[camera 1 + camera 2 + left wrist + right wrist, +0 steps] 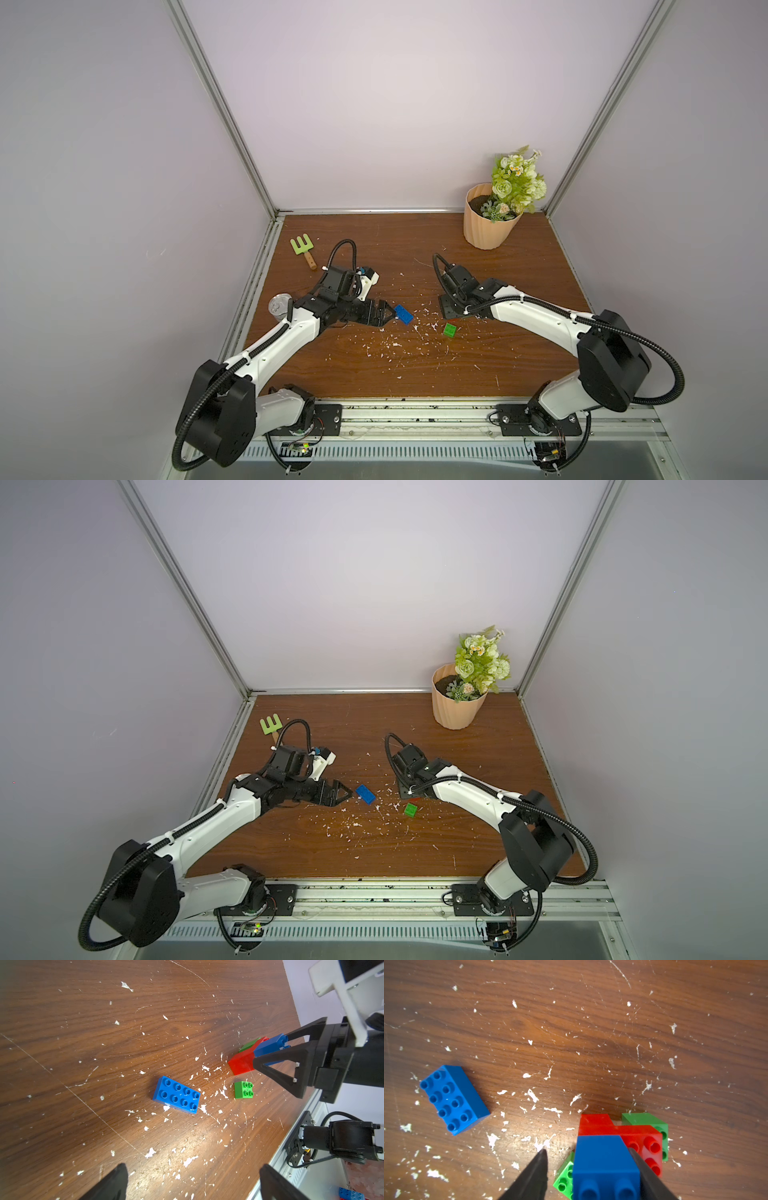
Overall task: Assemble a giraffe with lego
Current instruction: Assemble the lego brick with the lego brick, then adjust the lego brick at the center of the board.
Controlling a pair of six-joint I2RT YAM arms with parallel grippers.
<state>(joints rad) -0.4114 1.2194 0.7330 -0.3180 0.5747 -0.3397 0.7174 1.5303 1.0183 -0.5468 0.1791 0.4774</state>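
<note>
Though ungripped, giraffe [606, 1163] inside right tool [587, 1150].

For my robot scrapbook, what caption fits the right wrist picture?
Open jaws either side of the half-built giraffe, with a long blue brick waiting on the scratched table.

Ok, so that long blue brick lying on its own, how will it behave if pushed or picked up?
The long blue brick looks like rigid moulded plastic, so it probably won't flex. It lies flat, studs up, so a push should slide it rather than tip or roll it. Its glossy sides may slip in a grip.
</note>
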